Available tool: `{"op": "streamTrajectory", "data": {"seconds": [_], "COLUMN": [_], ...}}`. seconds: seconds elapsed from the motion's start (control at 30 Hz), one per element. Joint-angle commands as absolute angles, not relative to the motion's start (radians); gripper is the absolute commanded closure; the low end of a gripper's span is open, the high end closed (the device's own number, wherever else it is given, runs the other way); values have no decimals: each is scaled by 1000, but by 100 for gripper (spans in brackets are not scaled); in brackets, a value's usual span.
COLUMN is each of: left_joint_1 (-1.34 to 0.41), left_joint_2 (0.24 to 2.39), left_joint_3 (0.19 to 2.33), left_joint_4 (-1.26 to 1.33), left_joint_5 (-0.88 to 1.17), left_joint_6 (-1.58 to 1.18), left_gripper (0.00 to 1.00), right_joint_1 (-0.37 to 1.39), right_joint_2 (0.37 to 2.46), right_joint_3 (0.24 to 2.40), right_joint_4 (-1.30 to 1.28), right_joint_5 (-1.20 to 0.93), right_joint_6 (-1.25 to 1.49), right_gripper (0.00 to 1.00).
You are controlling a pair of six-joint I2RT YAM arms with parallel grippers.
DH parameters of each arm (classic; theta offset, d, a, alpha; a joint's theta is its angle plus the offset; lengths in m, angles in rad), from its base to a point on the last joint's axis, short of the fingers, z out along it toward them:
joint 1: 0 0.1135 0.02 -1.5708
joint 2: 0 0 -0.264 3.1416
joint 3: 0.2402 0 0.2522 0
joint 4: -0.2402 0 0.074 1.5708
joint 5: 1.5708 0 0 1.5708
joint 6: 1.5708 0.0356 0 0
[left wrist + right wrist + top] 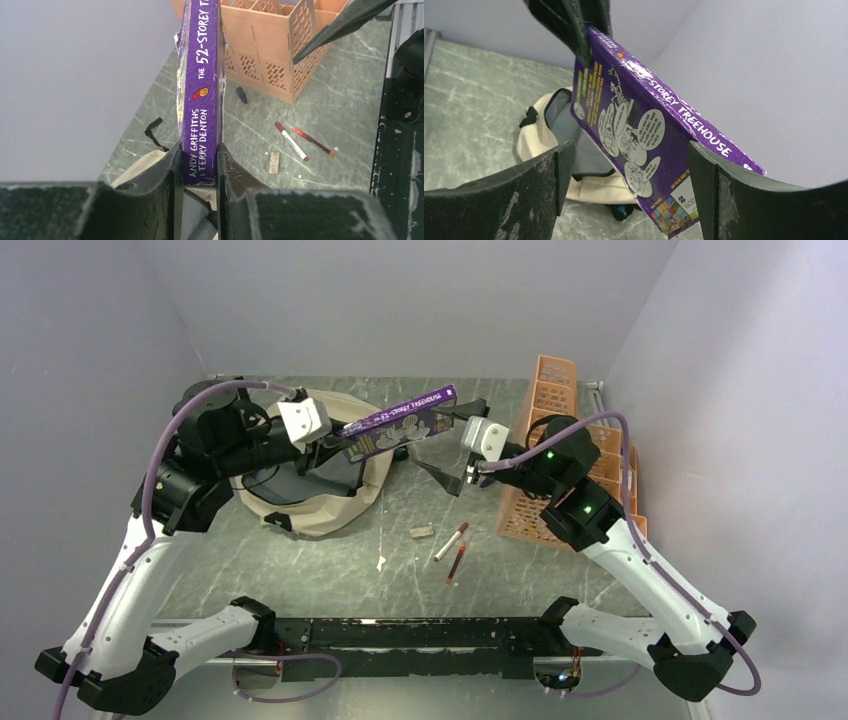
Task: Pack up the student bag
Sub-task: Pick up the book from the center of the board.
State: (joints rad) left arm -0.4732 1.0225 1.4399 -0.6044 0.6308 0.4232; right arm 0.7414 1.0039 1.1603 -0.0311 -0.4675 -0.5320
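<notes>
Near edge: both arm bases are sitting on a black rail along the front of the worktop. Mid-worktop, two pens are lying close together, with a small eraser just to their left. Bare green marbled surface is showing all round them.

Further in, on the left, the student bag is lying with its mouth gaping upward and its dark grey lining showing (contents not readable from here). The left hand is hanging over that mouth, clamping a purple book by one end of its spine. The book is sticking out toward the right arm. The right hand is standing wide, its back finger close to the book's other end; whether that finger is touching it I cannot tell.

Far right, the orange perforated organizer is sitting along the right wall, reaching toward the back corner. Plain grey walls are closing in the left, back and right sides.
</notes>
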Motion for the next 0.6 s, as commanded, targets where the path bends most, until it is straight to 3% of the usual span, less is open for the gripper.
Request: {"op": "streamTrajectory", "data": {"seconds": [0.0,0.3,0.57], "left_joint_1": [-519,-542,-551], "left_joint_2": [996,1033,1039], "left_joint_3": [1475,1470,1449], "left_joint_4": [-638,-658,-657], "left_joint_5": [658,662,655], "left_joint_6": [539,565,584], "left_gripper": [95,95,95], "right_joint_1": [738,738,740], "right_joint_2": [978,1090,1276], "right_joint_3": [1237,1460,1617], "right_joint_4": [-179,-516,-730], "right_joint_5": [-546,-692,-665], "right_joint_6": [-631,-739,-765], "right_gripper": [15,19,37]}}
